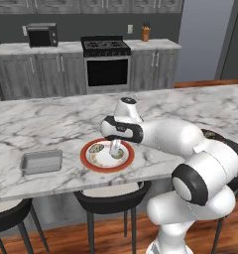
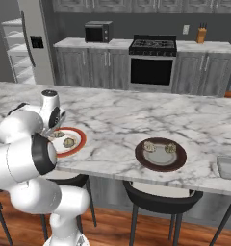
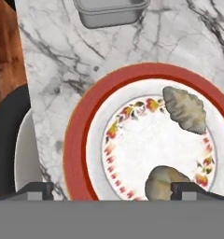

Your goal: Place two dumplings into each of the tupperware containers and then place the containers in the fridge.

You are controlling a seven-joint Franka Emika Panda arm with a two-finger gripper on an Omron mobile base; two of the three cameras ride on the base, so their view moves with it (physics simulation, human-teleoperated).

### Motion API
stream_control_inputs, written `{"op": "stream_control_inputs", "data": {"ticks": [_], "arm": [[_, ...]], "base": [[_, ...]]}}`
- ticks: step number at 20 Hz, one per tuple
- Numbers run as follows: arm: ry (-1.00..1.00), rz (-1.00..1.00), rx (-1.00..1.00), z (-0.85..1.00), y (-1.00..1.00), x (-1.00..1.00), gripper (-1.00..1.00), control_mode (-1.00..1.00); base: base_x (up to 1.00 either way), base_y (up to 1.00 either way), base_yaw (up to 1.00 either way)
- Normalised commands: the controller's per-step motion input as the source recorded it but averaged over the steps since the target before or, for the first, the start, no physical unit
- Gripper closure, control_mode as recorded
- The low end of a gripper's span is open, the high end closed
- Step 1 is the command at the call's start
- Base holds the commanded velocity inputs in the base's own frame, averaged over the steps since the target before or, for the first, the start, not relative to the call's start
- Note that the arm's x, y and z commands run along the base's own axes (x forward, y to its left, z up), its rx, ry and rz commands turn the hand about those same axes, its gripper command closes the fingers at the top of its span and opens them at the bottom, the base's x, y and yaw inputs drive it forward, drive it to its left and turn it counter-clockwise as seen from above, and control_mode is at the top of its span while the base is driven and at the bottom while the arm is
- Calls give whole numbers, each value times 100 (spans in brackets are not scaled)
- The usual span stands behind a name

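With its jaws spread wide over the round red-rimmed plate (image 3: 76,140), the two-finger gripper (image 3: 115,190) should shift toward the mottled beige dumpling (image 3: 166,183) beside its right fingertip (image 3: 191,189), centring before closing

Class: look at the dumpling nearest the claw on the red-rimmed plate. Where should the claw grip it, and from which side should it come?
Grip the near dumpling across its rounded middle, coming straight down from above. It lies flat on the red-rimmed plate, apart from the other dumpling, so both flanks look free. The open claw already hangs over it, one tip beside it.
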Motion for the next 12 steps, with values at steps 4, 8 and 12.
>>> {"op": "stream_control_inputs", "data": {"ticks": [4, 8, 12], "arm": [[-3, 8, -3, -31, 24, 11, -100, -100], [-14, 7, 0, -1, 26, 43, -100, -100], [-9, 4, -1, -25, 9, 39, -100, -100]], "base": [[0, 0, 0], [0, 0, 0], [0, 0, 0]]}}
